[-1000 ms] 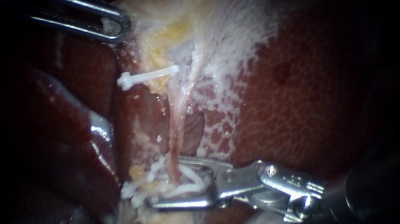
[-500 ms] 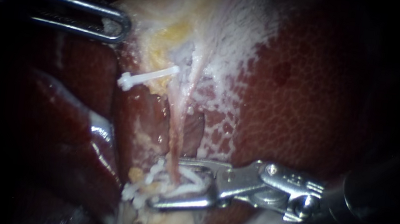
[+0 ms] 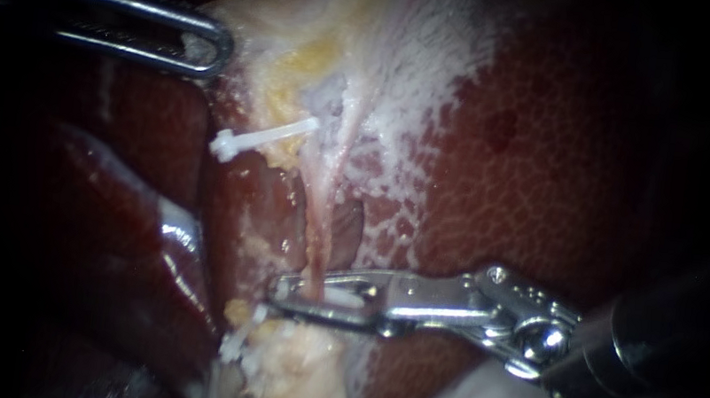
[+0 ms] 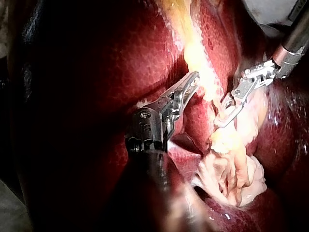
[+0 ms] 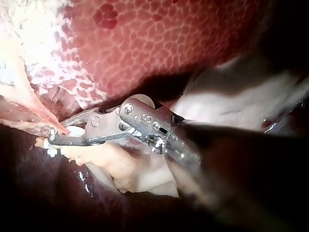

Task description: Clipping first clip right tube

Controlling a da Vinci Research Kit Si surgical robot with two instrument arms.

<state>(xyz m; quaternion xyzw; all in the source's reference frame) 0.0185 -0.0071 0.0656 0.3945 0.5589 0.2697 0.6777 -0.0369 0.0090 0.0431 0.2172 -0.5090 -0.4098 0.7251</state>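
Note:
A thin pink tube [image 3: 318, 221] runs down from the pale fatty tissue [image 3: 298, 68] between dark red liver lobes. My right instrument [image 3: 281, 296] comes in from the right, its jaws nearly together across the tube's lower end, with a white clip [image 3: 342, 297] pressed between them. The right wrist view shows the same jaws [image 5: 54, 137] pinching the tube [image 5: 29, 113]. My left instrument [image 3: 212, 44] sits upper left, jaws shut on the edge of the pale tissue, and its jaws [image 4: 190, 83] show in the left wrist view too. Another white clip [image 3: 255, 137] sits higher, left of the tube.
The mottled liver [image 3: 538, 157] fills the right side. A pale fatty lump [image 3: 299, 380] with white clips [image 3: 236, 343] at its left edge lies just below the right jaws. A glistening dark lobe [image 3: 124, 271] bulges at lower left.
My right instrument's jaws have gone from wide apart around the tube to nearly together on it, squeezing the clip, and rose slightly. The left instrument has not moved.

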